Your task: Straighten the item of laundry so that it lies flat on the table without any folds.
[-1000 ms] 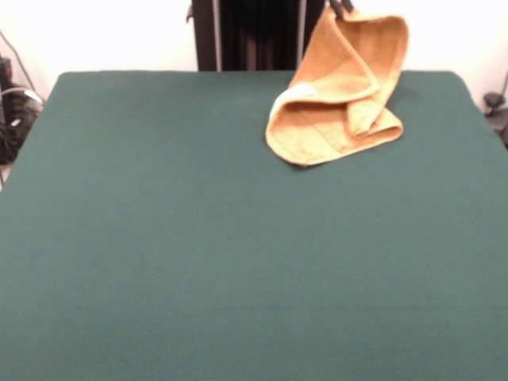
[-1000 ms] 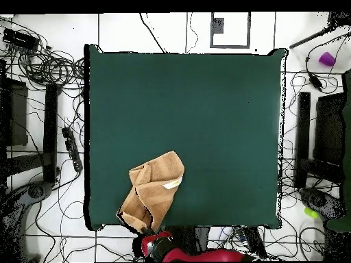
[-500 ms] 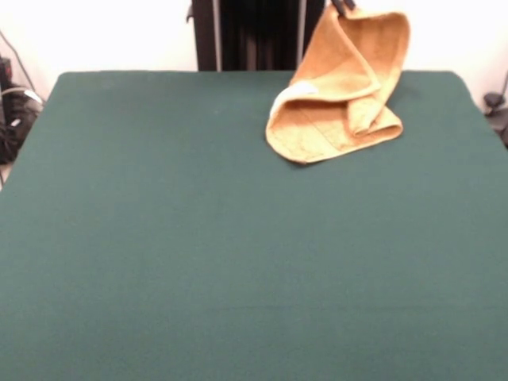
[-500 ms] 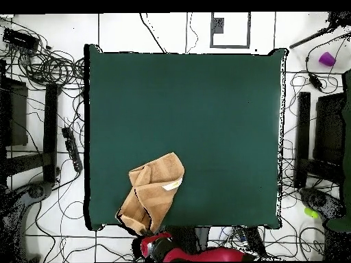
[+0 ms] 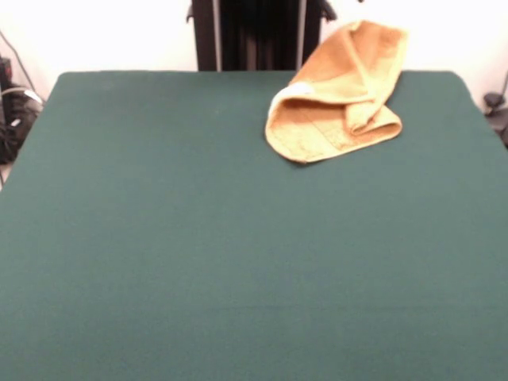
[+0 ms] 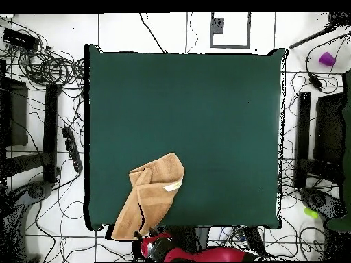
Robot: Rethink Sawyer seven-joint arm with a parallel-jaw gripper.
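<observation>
The orange-yellow towel (image 5: pixel 337 107) lies crumpled at the table's far right in the front view. Its lower part rests folded on the green table (image 5: pixel 198 238), and one end rises above the far edge. A white label (image 5: pixel 302 86) shows on its left fold. Only a dark tip of my gripper (image 5: pixel 328 9) shows at the top edge, a little left of the towel's raised end and apart from it. In the overhead view the towel (image 6: pixel 154 192) reaches past the table's (image 6: pixel 206 103) near-robot edge, beside the gripper (image 6: pixel 142 237).
The robot's black pedestal (image 5: pixel 258 36) stands behind the table's far edge. In the overhead view the red arm (image 6: pixel 199 255) lies below the table, with cables and black stands (image 6: pixel 51 130) on the floor at both sides.
The towel's raised end has sagged lower and spread toward the table's robot-side edge. The gripper's tip has shifted left in the front view and no longer touches the towel's top.
</observation>
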